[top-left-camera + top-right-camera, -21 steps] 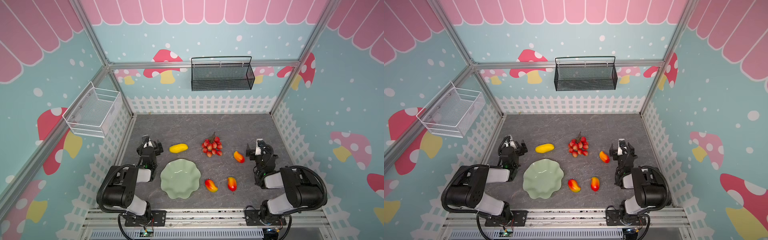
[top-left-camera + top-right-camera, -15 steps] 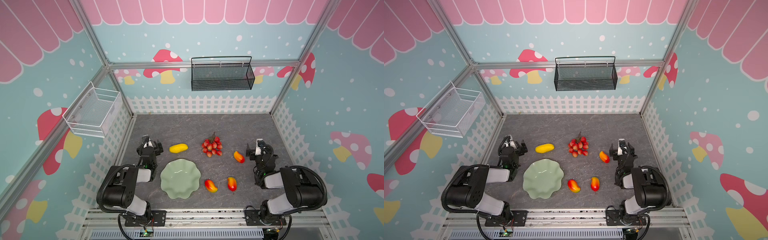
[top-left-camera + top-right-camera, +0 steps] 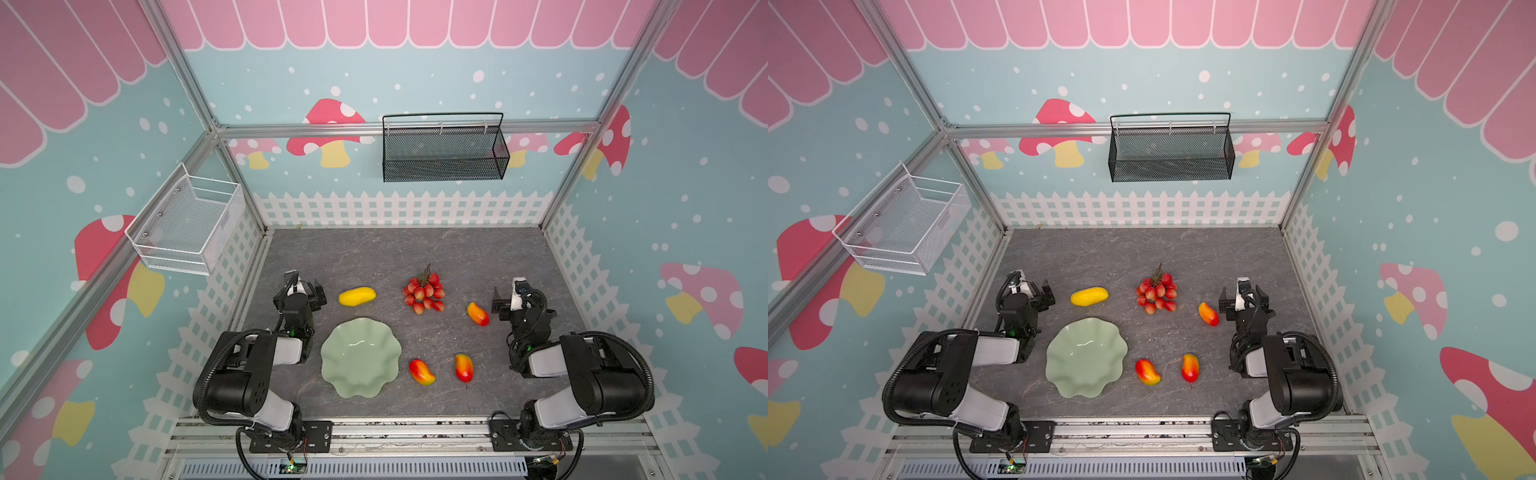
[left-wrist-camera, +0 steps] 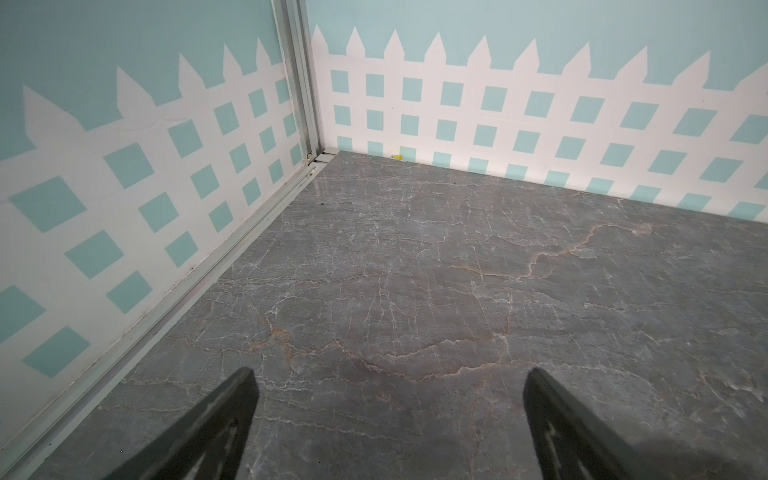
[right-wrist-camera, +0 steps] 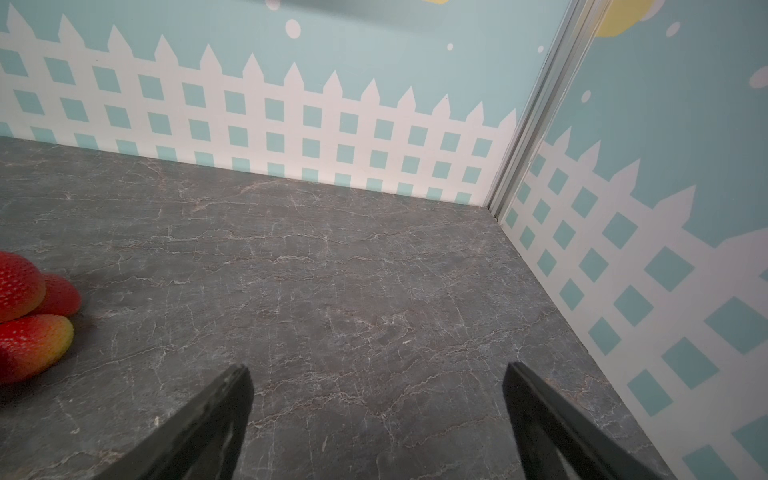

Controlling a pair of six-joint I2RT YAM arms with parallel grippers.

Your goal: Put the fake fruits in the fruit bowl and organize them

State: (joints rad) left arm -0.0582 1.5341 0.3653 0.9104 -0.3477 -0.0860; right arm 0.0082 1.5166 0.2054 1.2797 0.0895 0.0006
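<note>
The pale green scalloped fruit bowl point(image 3: 360, 357) point(image 3: 1086, 357) sits empty near the front of the grey floor. The fake fruits lie around it. A yellow oblong fruit point(image 3: 357, 296) point(image 3: 1089, 296) is behind it, and a bunch of red berries point(image 3: 424, 293) point(image 3: 1156, 293) point(image 5: 25, 320) lies further right. Three red-yellow mangoes point(image 3: 478, 313) point(image 3: 422, 372) point(image 3: 464, 367) are to its right. My left gripper point(image 3: 304, 286) point(image 4: 390, 374) stands open and empty, left of the yellow fruit. Just right of the farthest mango is my right gripper point(image 3: 515, 296) point(image 5: 376, 370), open with nothing in it.
A black mesh basket point(image 3: 444, 151) hangs on the back wall and a white wire basket point(image 3: 187, 226) on the left wall. Fence-patterned walls and metal frame posts point(image 4: 305, 83) point(image 5: 536, 104) close in the floor.
</note>
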